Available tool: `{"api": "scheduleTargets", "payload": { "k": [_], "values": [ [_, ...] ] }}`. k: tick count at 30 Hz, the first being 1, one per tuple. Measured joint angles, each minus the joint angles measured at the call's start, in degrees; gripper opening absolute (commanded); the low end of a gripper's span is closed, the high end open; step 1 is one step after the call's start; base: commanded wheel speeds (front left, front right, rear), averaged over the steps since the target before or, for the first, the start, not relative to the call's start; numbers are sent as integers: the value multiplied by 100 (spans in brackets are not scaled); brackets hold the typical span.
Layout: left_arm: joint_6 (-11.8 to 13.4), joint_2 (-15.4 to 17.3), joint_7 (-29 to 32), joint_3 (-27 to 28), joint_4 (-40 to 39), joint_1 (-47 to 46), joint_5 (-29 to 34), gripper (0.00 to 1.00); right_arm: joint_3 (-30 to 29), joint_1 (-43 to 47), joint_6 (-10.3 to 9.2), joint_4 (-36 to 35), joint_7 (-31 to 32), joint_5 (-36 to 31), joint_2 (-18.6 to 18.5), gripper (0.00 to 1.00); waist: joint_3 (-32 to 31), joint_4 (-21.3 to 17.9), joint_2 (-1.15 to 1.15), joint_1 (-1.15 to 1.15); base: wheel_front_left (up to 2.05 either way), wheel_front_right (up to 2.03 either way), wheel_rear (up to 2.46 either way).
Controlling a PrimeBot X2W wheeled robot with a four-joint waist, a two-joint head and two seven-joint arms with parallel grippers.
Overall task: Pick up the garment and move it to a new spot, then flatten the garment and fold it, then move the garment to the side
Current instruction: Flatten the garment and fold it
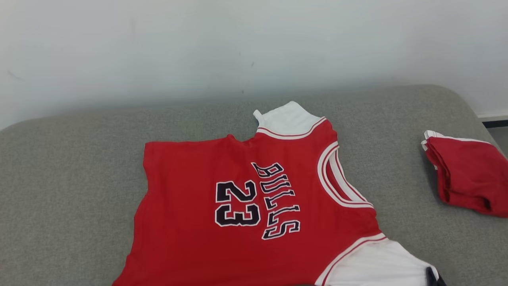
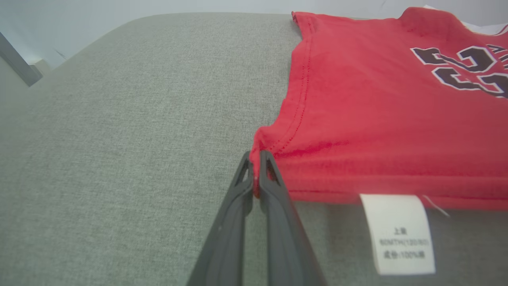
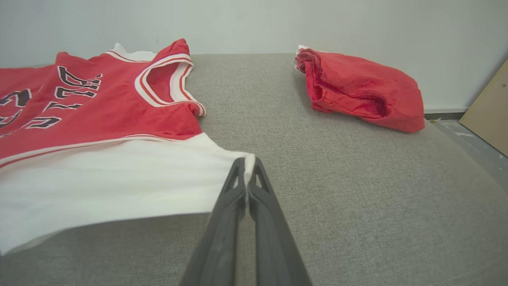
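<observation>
Lying: one jersey [image 1: 186,230], seemingly one bundle [image 1: 470,178].

A grey woven fabric surface [image 1: 59,178] with rounded far corners sits against a plain pale wall [image 1: 158,47]. A few small dark marks [image 1: 243,92] dot the wall just above the surface's far edge. Past the right edge, a pale skirting [image 1: 494,117] over a dark strip meets a grey, paint-flecked floor [image 3: 472,143], with a tan board [image 3: 490,111] beside it. The light is soft and even.
</observation>
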Motion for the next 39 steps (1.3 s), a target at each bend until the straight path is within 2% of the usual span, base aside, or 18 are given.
{"api": "scheduleTargets", "payload": {
  "k": [8, 14, 20, 26, 33, 39],
  "values": [
    [-48, -23, 0, -138, 25, 248, -8, 0, 86, 271, 0, 18, -1, -11, -1, 0, -154, 25, 1, 1, 0, 0, 0],
    [-101, -22, 0, -263, -331, 226, -64, 0, 144, 102, -1, -229, -1, 27, -1, 0, -115, 109, 1, 1, 0, 0, 0],
    [-216, -19, 1, -357, -559, -255, 21, 0, 300, -485, -7, -219, -2, 75, -20, 0, 51, 200, 1, 1, 0, 0, 0],
    [-349, -16, 1, -486, -357, -956, 158, 0, 454, -1512, -7, 327, -2, 63, -101, 0, 433, 274, 2, 3, 0, 0, 0],
    [-300, -15, 1, -431, -116, -1519, 213, 0, 428, -2347, -8, 790, -3, -64, -177, 0, 842, 344, 2, 3, 0, 0, 0],
    [-265, -16, 1, -417, -14, -1770, 214, 0, 304, -2705, -7, 1085, -2, -149, -223, 0, 1073, 405, 2, 3, 0, 0, 0]
  ]
}}
